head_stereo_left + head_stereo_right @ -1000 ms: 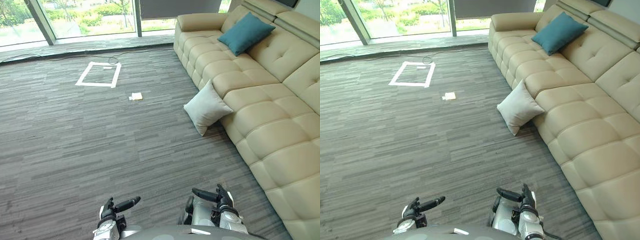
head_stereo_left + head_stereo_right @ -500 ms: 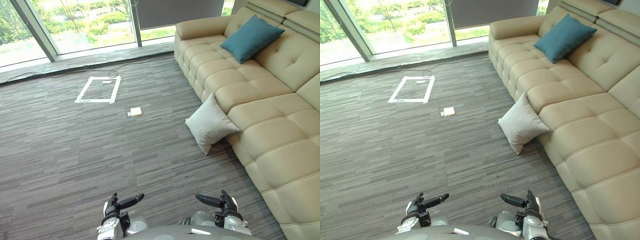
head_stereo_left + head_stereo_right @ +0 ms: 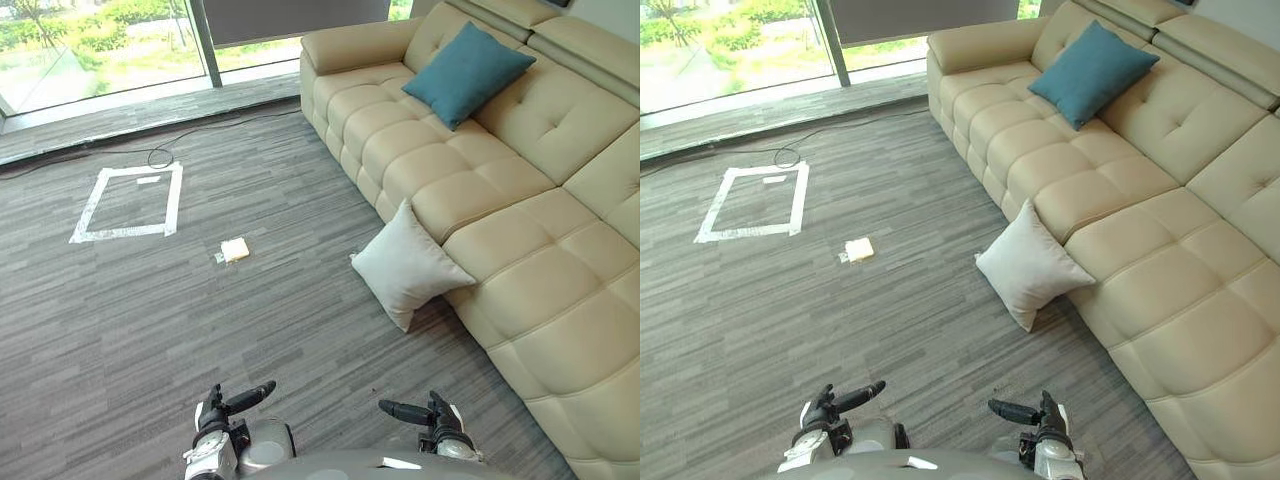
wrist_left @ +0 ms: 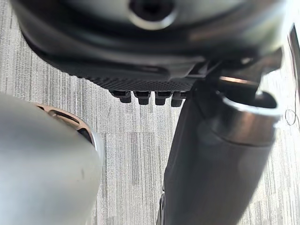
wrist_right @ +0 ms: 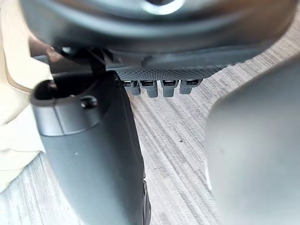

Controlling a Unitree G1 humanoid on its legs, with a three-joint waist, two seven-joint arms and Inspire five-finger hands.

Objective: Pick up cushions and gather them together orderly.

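Observation:
A white cushion (image 3: pixel 408 264) leans on the floor against the front of the beige sofa (image 3: pixel 560 240). A teal cushion (image 3: pixel 466 72) rests against the sofa's backrest further along. My left hand (image 3: pixel 222 416) hangs low at the bottom left, fingers straight, holding nothing. My right hand (image 3: pixel 430 420) hangs low at the bottom right, also open and holding nothing. Both hands are well short of the white cushion. In the wrist views the left hand (image 4: pixel 215 154) and the right hand (image 5: pixel 93 145) have grey carpet past their fingers.
A square of white tape (image 3: pixel 125 203) marks the grey carpet at the left. A small pale object (image 3: pixel 235 249) lies on the carpet between the tape and the cushion. A window wall (image 3: pixel 120 50) and a black cable (image 3: pixel 160 152) run along the far side.
The camera has turned, so the whole scene sits further left and the sofa looks closer. Both hands stay low and open, holding nothing.

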